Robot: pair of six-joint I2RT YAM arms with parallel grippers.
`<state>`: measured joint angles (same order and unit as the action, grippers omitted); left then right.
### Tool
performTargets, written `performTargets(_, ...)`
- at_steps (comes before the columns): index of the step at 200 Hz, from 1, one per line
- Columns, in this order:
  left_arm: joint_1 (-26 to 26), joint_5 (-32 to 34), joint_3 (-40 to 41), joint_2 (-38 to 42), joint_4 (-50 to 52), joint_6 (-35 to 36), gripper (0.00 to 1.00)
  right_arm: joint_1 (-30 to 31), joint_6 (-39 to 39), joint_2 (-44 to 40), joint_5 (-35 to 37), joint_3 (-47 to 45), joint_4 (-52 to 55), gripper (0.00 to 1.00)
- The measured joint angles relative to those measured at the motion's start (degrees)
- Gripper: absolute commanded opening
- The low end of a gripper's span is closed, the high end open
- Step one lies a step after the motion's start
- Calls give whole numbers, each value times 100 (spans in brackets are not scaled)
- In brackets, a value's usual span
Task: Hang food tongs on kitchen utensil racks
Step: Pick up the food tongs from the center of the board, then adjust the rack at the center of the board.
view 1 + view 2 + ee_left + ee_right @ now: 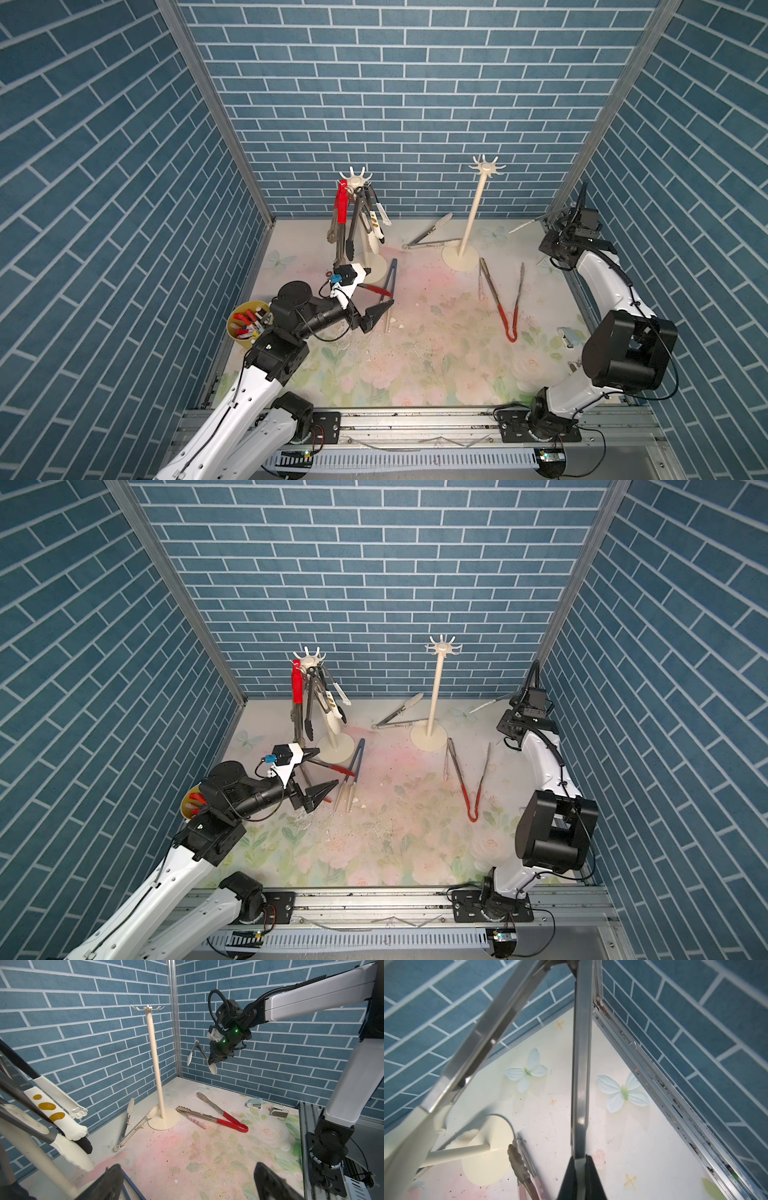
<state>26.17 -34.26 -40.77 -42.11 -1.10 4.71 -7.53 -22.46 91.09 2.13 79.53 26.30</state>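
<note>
**Left rack loaded, right rack bare, one pair in the air**

Near the bench's [415, 374] left edge, the left tool [373, 291] hangs with its jaws wide apart and empty. It is well up beside the left rack [356, 180], above the red-tipped tongs [338, 769] and the blue tongs [356, 762] lying there. That rack already carries red tongs [341, 205], black tongs [353, 232] and cat-paw tongs [376, 226].

Toward the back edge, the right rack [473, 208] has bare hooks. Cream-tipped tongs [428, 235] lie against its base, and red-handled tongs [505, 307] and pink paw tongs [197, 1121] lie just right of it.

Over the far right corner, the right tool [213, 1060] is clamped on one arm of the white-tipped steel tongs [192, 1053], hinge end uppermost.

These tongs look light and stiff, but springy and slick. A grip on one bare steel arm could let them swivel, so holding nearer the coated end should be surer. That also leaves the hinge loop free for a hook.
</note>
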Motion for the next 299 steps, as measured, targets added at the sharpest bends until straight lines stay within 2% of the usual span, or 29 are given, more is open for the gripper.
performTargets(65, 0, 260, -208, -308, 354, -260, 99, 249, 212, -922, -417, -400, -466, 0)
performTargets(133, -61, 592, -452, -643, 581, -629, 99, 697, 730, -2059, -1224, -756, -870, 0)
performTargets(173, -557, 581, -577, -785, 424, -1165, 99, 1008, 988, -2450, -1683, -782, -920, 0)
performTargets(212, -1029, 570, -1036, -960, 291, -1609, 99, 1613, 1261, -2542, -1998, -787, -918, 0)
performTargets(261, -1692, 518, -1718, -1259, 17, -2074, 97, 2317, 1458, -2430, -1969, -756, -898, 0)
performTargets(299, -2100, 437, -2120, -1777, -138, -2341, 95, 2949, 1720, -1805, -1596, -297, -745, 0)
